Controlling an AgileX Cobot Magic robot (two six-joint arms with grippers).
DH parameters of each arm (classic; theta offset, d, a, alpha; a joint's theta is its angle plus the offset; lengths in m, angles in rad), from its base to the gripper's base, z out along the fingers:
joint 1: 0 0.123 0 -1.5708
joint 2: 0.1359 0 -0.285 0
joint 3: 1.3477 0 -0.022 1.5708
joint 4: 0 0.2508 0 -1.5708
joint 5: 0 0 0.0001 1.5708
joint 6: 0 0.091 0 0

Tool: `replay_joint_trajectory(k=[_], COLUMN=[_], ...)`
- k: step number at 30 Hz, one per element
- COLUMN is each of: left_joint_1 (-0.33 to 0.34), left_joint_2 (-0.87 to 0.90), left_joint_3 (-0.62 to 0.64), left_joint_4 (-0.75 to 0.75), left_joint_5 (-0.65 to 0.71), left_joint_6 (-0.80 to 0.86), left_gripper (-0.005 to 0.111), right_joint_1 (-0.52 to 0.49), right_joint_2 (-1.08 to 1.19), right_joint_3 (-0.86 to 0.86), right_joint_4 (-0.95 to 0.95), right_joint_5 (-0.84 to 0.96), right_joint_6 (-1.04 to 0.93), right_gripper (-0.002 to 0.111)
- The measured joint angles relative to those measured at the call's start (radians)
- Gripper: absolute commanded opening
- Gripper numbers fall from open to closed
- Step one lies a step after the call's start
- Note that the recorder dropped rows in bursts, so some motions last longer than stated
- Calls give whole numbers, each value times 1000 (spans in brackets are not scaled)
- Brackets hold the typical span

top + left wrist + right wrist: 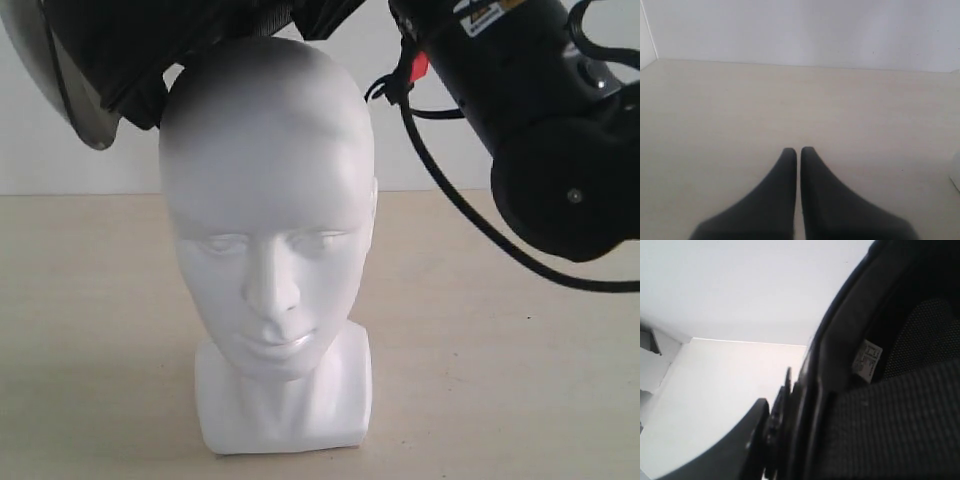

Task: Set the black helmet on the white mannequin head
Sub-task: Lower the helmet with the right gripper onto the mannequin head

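The white mannequin head (268, 200) stands upright on the table, facing the camera. The black helmet (130, 40) hangs tilted just above its crown, with the tinted visor (60, 95) off to the left and a red buckle (418, 66) dangling on the right. My right arm (540, 130) reaches in from the upper right. My right gripper (790, 412) is shut on the helmet's rim (840, 350), one finger (752, 430) outside the shell and the other hidden inside by the padded lining. My left gripper (799, 150) is shut and empty, low over bare table.
The pale wooden table (500, 350) spreads around the head, with a white wall (60, 150) behind it. A black cable (450, 195) loops from the right arm beside the head. A sliver of something white (956, 172) shows at the edge of the left wrist view.
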Motion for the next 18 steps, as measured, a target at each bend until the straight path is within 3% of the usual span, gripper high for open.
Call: replay_joint_trajectory(k=[18], left_joint_1=[0], left_joint_2=[0], left_joint_3=[0], left_joint_4=[0], left_joint_5=[0], left_joint_6=[0], left_gripper=[4], right_joint_1=[1], right_joint_2=[-105], right_joint_3=[187], right_joint_4=[39], right_joint_5=[2], right_joint_6=[-17], right_gripper=[0])
